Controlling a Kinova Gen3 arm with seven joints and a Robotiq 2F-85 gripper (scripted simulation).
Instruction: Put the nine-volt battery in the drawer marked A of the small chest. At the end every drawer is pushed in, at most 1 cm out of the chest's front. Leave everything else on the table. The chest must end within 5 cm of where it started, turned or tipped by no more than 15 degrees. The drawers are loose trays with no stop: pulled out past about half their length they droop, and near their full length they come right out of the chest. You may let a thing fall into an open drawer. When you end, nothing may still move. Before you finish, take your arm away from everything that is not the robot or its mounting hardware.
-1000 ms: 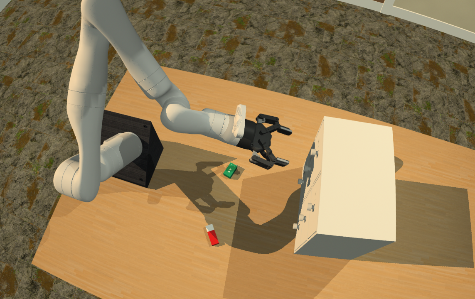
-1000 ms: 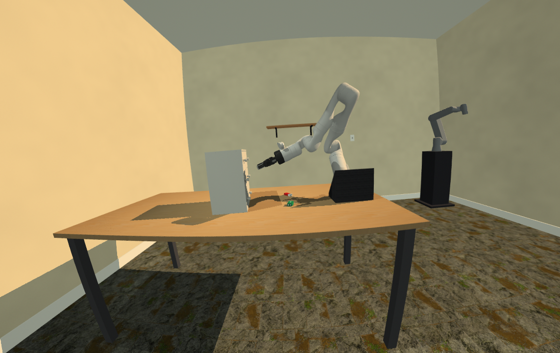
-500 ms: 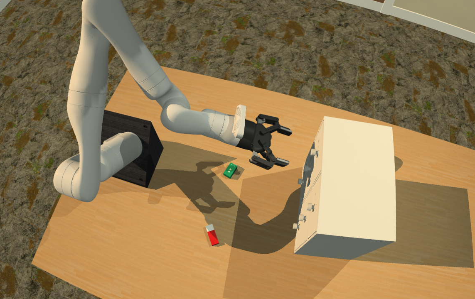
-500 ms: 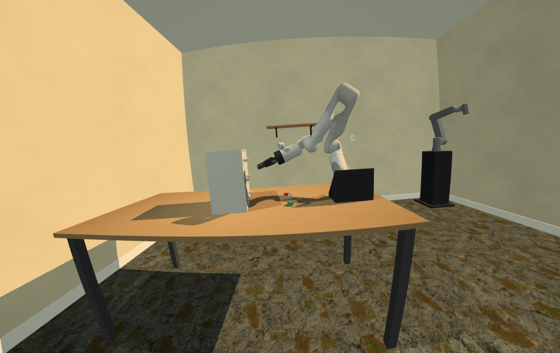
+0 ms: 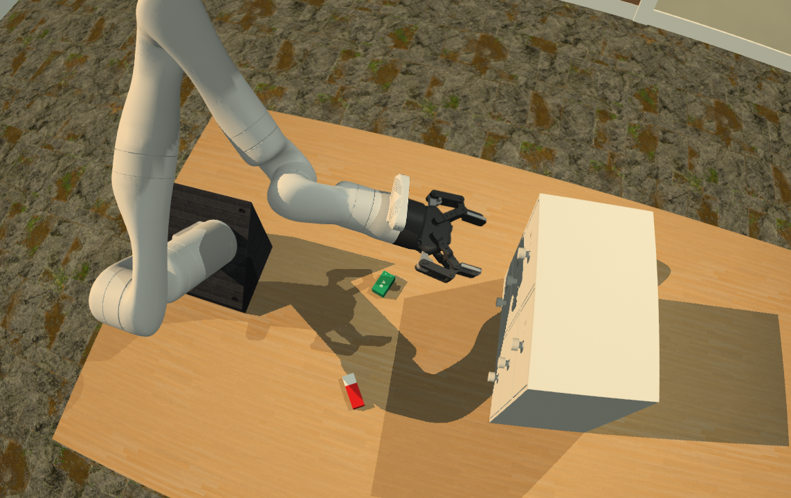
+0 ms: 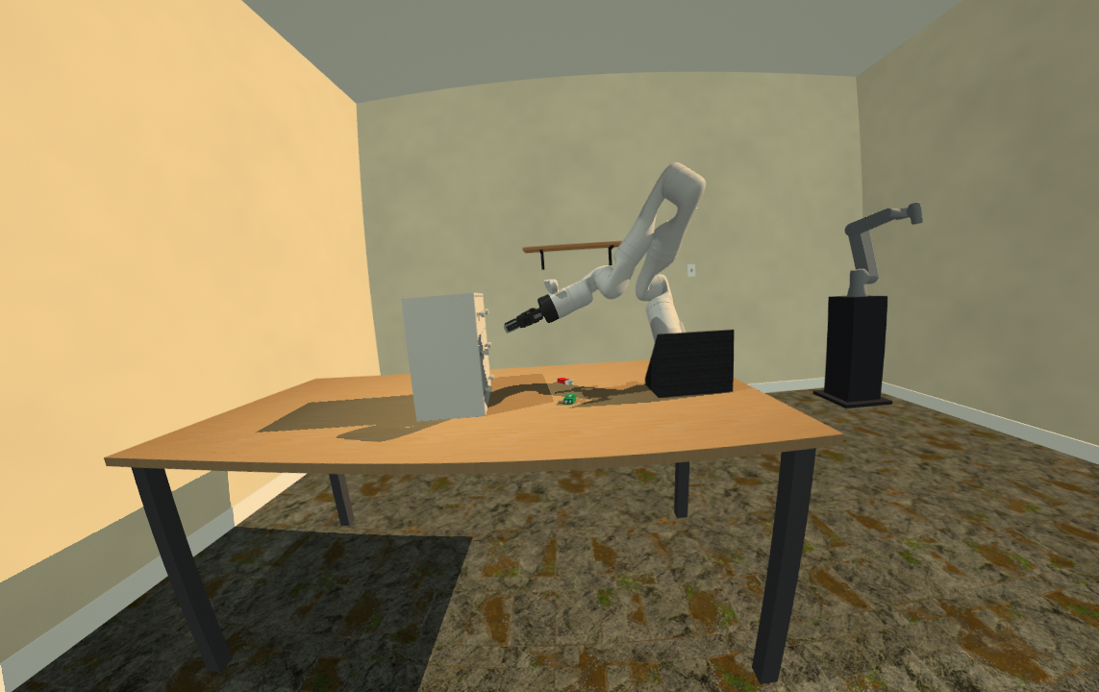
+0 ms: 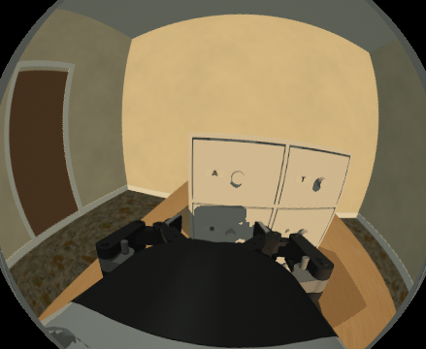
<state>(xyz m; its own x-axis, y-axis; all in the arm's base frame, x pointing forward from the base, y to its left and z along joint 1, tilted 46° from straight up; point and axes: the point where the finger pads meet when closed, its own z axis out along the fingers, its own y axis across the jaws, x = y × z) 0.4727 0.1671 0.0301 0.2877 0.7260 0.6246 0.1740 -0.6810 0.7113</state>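
Reaching toward the front of the small chest [image 5: 593,297] [image 6: 445,357] [image 7: 191,184], we hold the hand [image 5: 472,244] [image 6: 509,327] [image 7: 217,227] above the desk [image 5: 212,371] [image 6: 466,447] [image 7: 379,291], its fingers spread wide and nothing between them. The fingertips point at the drawer fronts and stand apart from them. Our black mount [image 5: 252,213] [image 6: 695,361] sits by one short edge of the desk; the chest stands upright toward the opposite short edge.

We see drawer A [image 7: 251,160] in the upper left of the chest's front in the wrist view, with its round knob [image 7: 237,178] right of the letter; it looks pushed in. Drawer T [image 7: 314,194] is beside it.

The green battery [image 5: 383,283] [image 6: 569,399] lies on the desk between our mount and the chest, outside the drawers. A red-and-white block [image 5: 353,391] [image 6: 564,380] also lies there, farther than the battery from the long edge nearest the exterior view.
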